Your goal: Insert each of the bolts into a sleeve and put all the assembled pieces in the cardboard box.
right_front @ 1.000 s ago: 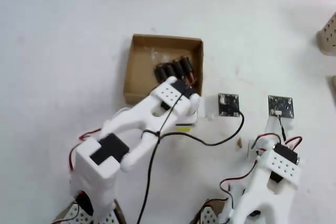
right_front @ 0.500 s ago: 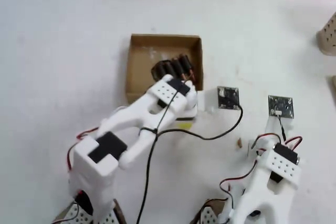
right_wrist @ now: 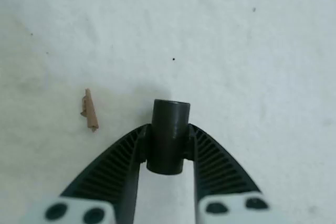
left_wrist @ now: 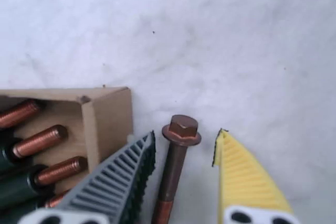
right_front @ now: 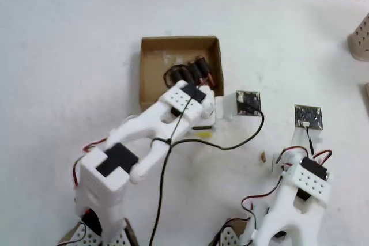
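Copper-coloured hex-head bolt (left_wrist: 172,177) lies on the white table (left_wrist: 236,35) just beside the brown cardboard box (left_wrist: 107,114), between the parted jaws of the left gripper (left_wrist: 186,134), which straddle it without pinching. Best to close squarely on the shank (not the head, and clear of the box corner). The right gripper (right_wrist: 167,127) is clamped on a short black cylindrical sleeve (right_wrist: 170,114), its bore facing outward

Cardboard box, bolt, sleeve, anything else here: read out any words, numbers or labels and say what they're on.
No readable text.
The cardboard box, the bolt and the sleeve show no print.
Any marks on the small dark boards are too small to read.
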`<act>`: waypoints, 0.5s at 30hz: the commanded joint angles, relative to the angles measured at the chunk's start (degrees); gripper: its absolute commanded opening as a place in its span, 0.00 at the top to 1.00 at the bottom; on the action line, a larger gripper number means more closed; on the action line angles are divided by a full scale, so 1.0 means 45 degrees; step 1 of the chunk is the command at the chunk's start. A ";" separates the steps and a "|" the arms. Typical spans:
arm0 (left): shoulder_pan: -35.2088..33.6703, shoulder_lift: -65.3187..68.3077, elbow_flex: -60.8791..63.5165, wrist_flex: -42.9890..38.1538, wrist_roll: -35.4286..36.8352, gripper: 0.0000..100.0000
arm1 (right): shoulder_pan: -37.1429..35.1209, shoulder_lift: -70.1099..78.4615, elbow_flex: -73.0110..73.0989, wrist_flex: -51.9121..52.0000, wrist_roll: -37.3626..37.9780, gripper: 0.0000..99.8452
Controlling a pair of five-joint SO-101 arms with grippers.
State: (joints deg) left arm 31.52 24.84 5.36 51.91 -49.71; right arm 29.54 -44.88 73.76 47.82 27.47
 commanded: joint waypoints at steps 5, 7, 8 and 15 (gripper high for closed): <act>-0.0733 0.1280 -0.2110 0.1797 -0.0430 0.89 | -0.0166 -0.0010 -0.0059 -0.0225 0.0137 0.98; -0.0733 0.1631 -0.2618 0.2344 -0.0430 0.92 | -0.0166 -0.0010 -0.0059 -0.0225 0.0137 0.98; -0.0733 0.1788 -0.2852 0.2637 -0.0430 0.92 | -0.0166 -0.0010 -0.0059 -0.0225 0.0137 0.98; 0.0049 0.2198 -0.3282 0.4767 -0.0313 0.92 | -0.0166 -0.0010 -0.0059 -0.0244 0.0137 0.98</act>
State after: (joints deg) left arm 31.43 34.15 -8.18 68.53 -51.38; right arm 29.54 -44.88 73.76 47.82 27.47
